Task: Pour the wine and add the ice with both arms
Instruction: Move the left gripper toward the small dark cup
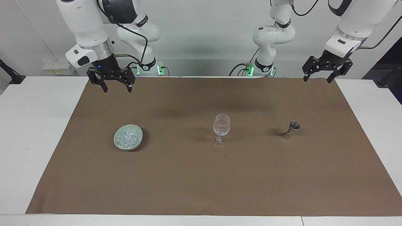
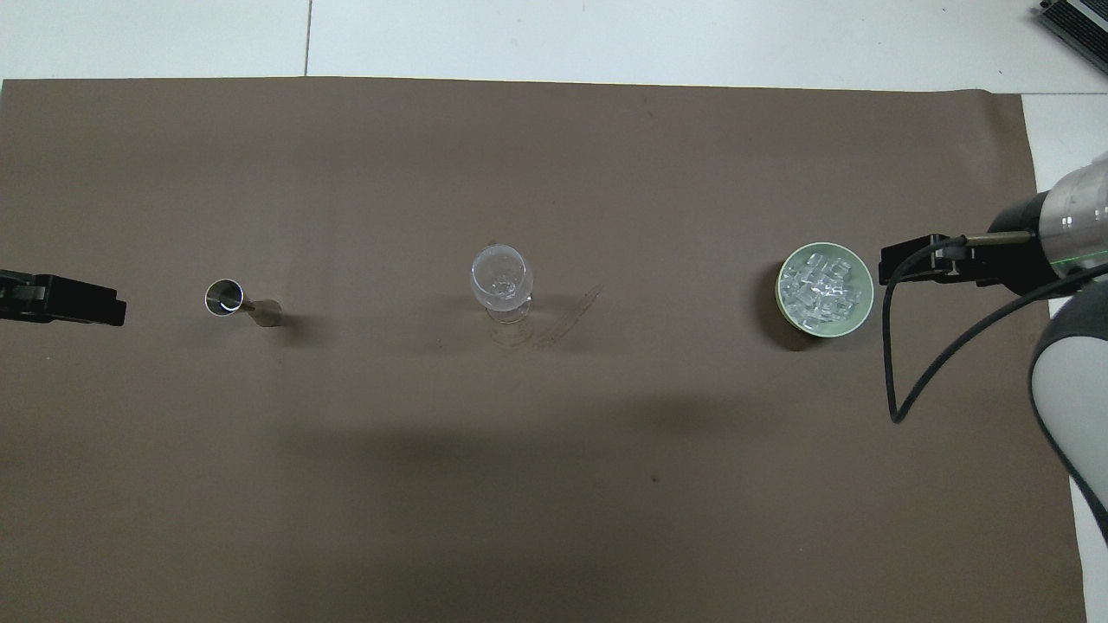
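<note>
Facing view: the 2 arms hang raised over the two ends of the mat [image 1: 201, 175], a matte brown sheet on a smooth white table [image 1: 31, 125]. The right gripper [image 1: 115, 88], black and angular, is up over the mat near the bowl at the right arm's end, fingers spread wide, holding nothing. The left gripper [image 1: 318, 79] is up over the mat near the jigger at the left arm's end, likewise spread wide and empty.

On the mat, 3 things stand in a row along the table's length, well apart. The bowl [image 1: 138, 135], round, shallow and pale green with a glossy glaze, sits toward the right arm's end; the ice [image 1: 127, 138] fills it as a heap of small, irregular, glassy whitish chunks. The glass [image 1: 221, 128], clear and stemmed with a rounded cup, stands upright mid-table, mouth up. The jigger [image 1: 290, 129], shiny metal with a narrow waist, stands upright toward the left arm's end, its open round mouth facing up.
</note>
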